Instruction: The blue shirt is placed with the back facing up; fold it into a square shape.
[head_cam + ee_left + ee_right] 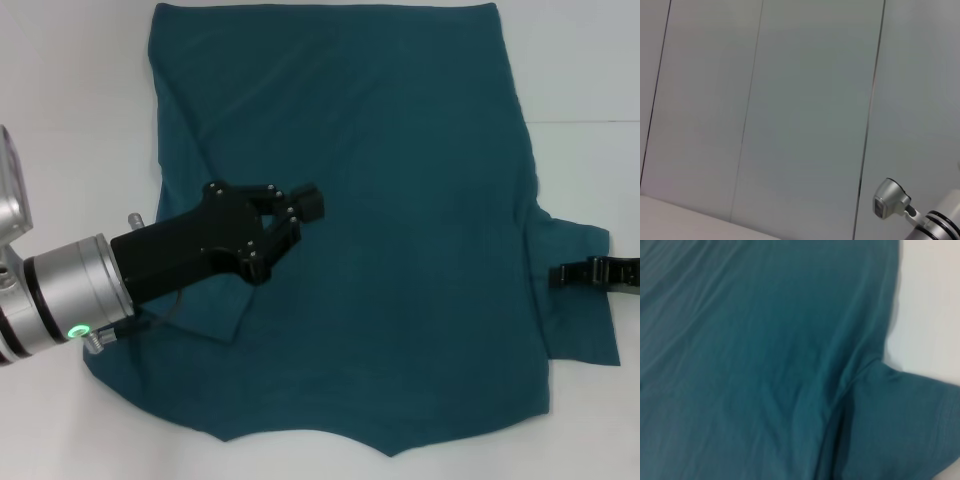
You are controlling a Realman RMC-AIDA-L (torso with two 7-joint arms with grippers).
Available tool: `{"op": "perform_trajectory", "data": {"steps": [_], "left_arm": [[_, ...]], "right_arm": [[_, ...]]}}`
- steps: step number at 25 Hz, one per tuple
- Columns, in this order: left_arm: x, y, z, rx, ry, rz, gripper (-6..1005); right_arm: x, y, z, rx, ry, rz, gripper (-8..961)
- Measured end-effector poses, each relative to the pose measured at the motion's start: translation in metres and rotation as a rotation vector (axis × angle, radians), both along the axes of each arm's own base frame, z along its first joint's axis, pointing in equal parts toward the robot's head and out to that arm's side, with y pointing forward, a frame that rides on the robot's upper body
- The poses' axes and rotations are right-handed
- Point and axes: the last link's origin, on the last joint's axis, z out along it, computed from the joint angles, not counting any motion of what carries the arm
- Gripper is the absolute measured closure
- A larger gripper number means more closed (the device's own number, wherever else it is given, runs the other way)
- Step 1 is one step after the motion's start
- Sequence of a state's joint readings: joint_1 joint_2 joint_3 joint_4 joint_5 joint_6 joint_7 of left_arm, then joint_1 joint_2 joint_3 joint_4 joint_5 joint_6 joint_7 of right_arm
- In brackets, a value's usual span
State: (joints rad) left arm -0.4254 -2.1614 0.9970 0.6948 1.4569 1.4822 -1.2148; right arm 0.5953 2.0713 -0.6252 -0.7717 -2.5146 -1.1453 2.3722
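Observation:
The blue shirt (380,200) lies flat on the white table, plain side up, collar towards me. Its left sleeve is folded inward over the body (195,310); its right sleeve (580,310) sticks out sideways. My left gripper (288,236) hovers over the left half of the shirt, nearly shut and holding nothing. My right gripper (598,272) is at the right edge of the head view, low at the right sleeve's outer hem. The right wrist view shows the shirt body (755,355) and the right sleeve (900,425) up close.
The white table (70,80) shows bare around the shirt on the left, right and near side. The left wrist view faces grey wall panels (805,115) and a part of the robot (890,200).

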Motion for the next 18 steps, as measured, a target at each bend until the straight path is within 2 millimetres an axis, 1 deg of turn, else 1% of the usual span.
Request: {"op": "perform_trajectory", "data": {"steps": [4, 7, 12, 18], "left_arm": [[-0.001, -0.001, 0.0, 0.0, 0.0, 0.003, 932], [-0.001, -0.001, 0.0, 0.001, -0.001, 0.004, 932], [-0.002, -0.001, 0.0, 0.001, -0.001, 0.006, 932], [-0.003, -0.001, 0.002, 0.005, -0.011, 0.015, 931]], "right_arm": [[0.0, 0.001, -0.004, 0.001, -0.019, 0.022, 443], [0.0, 0.001, -0.005, 0.002, -0.029, 0.038, 652], [-0.001, 0.002, -0.004, 0.004, -0.034, 0.053, 887], [-0.002, 0.001, 0.01, 0.06, -0.017, 0.051, 912]]}}
